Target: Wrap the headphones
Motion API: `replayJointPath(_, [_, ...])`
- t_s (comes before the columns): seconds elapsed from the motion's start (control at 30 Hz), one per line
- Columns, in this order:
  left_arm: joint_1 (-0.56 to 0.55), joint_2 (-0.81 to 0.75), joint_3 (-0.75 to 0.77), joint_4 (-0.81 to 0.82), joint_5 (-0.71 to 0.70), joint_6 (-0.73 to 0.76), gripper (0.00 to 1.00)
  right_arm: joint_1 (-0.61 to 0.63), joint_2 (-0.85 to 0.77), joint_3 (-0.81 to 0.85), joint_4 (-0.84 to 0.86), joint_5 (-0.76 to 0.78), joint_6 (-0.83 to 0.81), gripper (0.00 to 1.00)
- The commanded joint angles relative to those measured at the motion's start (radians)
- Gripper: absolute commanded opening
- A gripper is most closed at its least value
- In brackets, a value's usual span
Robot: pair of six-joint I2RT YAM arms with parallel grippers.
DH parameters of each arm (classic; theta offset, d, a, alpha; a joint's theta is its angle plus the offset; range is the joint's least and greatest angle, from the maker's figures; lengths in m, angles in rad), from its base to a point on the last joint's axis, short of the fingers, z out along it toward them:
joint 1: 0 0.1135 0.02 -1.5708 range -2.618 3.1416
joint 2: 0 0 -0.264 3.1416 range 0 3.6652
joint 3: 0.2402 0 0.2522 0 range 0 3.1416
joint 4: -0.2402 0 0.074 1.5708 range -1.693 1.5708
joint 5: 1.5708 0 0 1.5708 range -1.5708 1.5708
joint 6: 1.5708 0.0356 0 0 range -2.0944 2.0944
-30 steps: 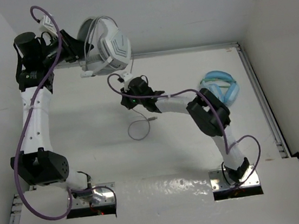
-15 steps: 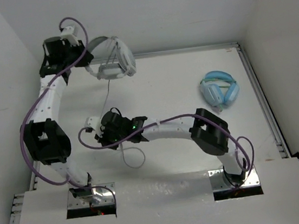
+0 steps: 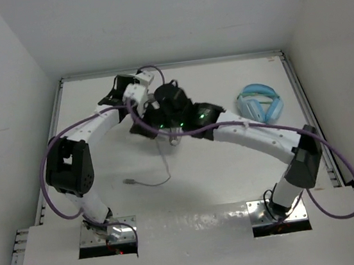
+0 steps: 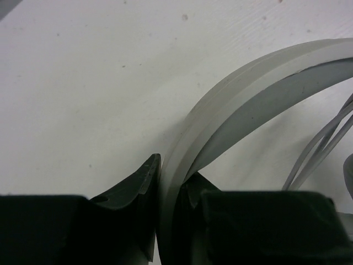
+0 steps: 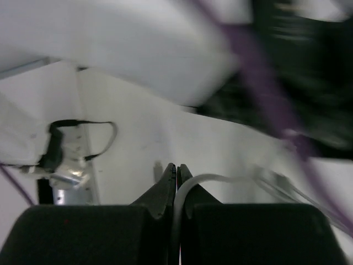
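Note:
In the left wrist view my left gripper (image 4: 170, 168) is shut on the grey headband (image 4: 248, 83) of the headphones, just above the white table. Thin grey cable strands (image 4: 320, 149) run beside the band. In the top view the left gripper (image 3: 132, 96) is at the back middle, and both arms hide most of the headphones. My right gripper (image 5: 176, 168) is shut on the thin grey cable (image 5: 220, 178). From above, the right gripper (image 3: 160, 127) lies right beside the left one. The loose cable (image 3: 166, 166) trails forward and ends in a plug (image 3: 129, 180).
Light blue headphones (image 3: 260, 103) lie on the table at the right, near the side rail (image 3: 311, 116). The two arms cross closely at the back middle. White walls stand at the back and on both sides.
My left arm came down from high at the back left, bringing the headphones low at the back middle. My right arm rose beside it, still holding the cable.

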Motion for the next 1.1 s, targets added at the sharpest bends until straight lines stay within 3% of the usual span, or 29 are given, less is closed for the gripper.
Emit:
replayJointPath(0.0, [-0.02,-0.119,-0.039,0.155,-0.106,0.09,0.0,-0.137,-0.11,0.012,-0.112,0.075,0.05,0.0])
replayJointPath(0.23, [-0.046,-0.186,-0.114,0.201,-0.165,0.178,0.0,-0.188,-0.275,-0.042,-0.375,0.466,-0.031,0.0])
replayJointPath(0.27, [-0.051,-0.194,-0.126,0.211,-0.171,0.205,0.0,-0.19,-0.301,-0.066,-0.387,0.591,-0.047,0.0])
replayJointPath(0.43, [-0.052,-0.25,-0.109,0.149,-0.107,0.247,0.0,-0.24,-0.348,-0.172,-0.335,0.814,-0.105,0.0])
replayJointPath(0.63, [-0.054,-0.327,-0.08,-0.04,0.106,0.195,0.0,-0.467,-0.39,-0.333,-0.056,0.603,-0.068,0.0])
replayJointPath(1.0, [-0.055,-0.386,0.062,-0.305,0.375,0.086,0.0,-0.562,-0.296,-0.46,0.208,0.325,0.022,0.0])
replayJointPath(1.07, [-0.055,-0.384,0.117,-0.321,0.415,0.052,0.0,-0.562,-0.278,-0.497,0.256,0.244,0.035,0.06])
